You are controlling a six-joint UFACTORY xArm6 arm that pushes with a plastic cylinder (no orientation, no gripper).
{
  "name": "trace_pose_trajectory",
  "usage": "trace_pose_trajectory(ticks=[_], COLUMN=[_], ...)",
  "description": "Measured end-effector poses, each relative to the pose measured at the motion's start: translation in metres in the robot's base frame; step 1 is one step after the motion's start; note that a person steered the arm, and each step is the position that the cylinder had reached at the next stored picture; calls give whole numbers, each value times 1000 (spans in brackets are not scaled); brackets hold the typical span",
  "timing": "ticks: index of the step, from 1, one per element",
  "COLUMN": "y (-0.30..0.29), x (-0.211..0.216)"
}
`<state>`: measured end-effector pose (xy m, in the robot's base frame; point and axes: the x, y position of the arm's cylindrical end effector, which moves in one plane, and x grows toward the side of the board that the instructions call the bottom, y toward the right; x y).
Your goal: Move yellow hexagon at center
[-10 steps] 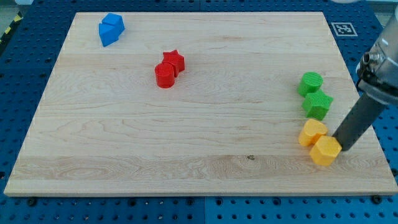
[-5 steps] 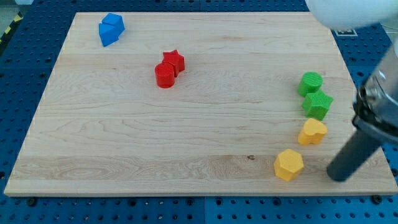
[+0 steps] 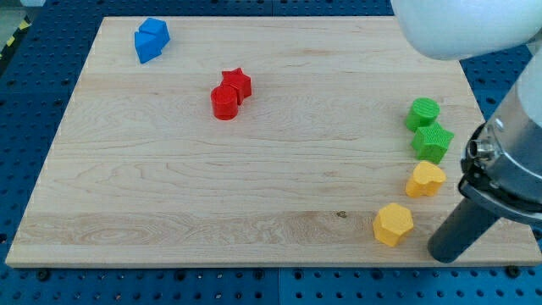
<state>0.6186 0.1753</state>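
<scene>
The yellow hexagon [image 3: 393, 224] lay near the near right corner of the counter [image 3: 254, 169], well away from the middle. My tip [image 3: 442, 253] rested on the wood just to the right of it and slightly nearer, with a small gap between them. There were no jaws on this arm, only the bare rod, so nothing was grasped.

Just beyond the hexagon, to the right, sat a second yellow block [image 3: 425, 179] of rounded, heart-like shape. Farther still along the right side stood a green star-like block [image 3: 433, 141] and a green cylinder [image 3: 423, 112], touching each other.

Left of centre and toward the far side, a red cylinder [image 3: 224, 103] and a red star [image 3: 238, 83] were pressed together. Two blue blocks [image 3: 151, 39] huddled at the far left corner, their shapes hard to tell.
</scene>
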Motion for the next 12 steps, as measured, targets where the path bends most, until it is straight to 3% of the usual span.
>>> trace_pose_trajectory(ticks=[2,4,5,12], y=[-29,-41,-52,-56], x=[-31,-11,-34,-76])
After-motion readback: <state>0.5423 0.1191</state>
